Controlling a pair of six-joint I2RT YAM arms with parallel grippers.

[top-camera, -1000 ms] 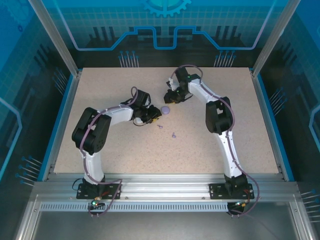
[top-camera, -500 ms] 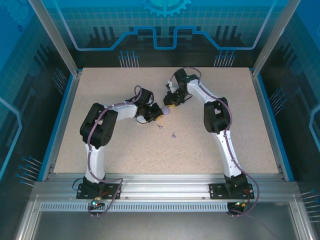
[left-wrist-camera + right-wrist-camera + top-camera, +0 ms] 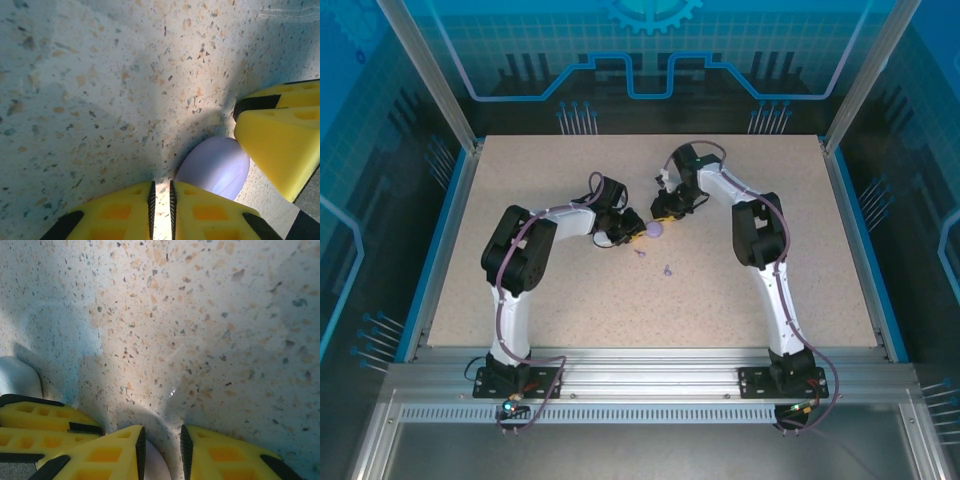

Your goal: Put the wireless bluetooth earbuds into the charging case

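Note:
Two tiny lavender earbuds (image 3: 640, 253) (image 3: 668, 270) lie apart on the speckled table, just in front of both grippers. A pale purple round disc (image 3: 656, 230) (image 3: 215, 167) sits between the grippers. My left gripper (image 3: 634, 229) (image 3: 161, 184) is slightly open and empty, its tips at the disc's left edge. My right gripper (image 3: 665, 214) (image 3: 161, 429) presses in from the far right, jaws a little apart, with a pale rim (image 3: 156, 465) low between them. At the left edge is a white glossy shape (image 3: 17, 377); I cannot tell whether it is the charging case.
The left gripper's yellow fingers (image 3: 45, 425) lie beside the right gripper's. Blue rails (image 3: 445, 240) border the table (image 3: 781, 173), with the metal frame at the near edge. Open tabletop lies on both sides and in front.
The left gripper has swung right up to the disc. The right gripper has come down closer to it, its jaws slightly wider. The disc has shifted a little toward the near side.

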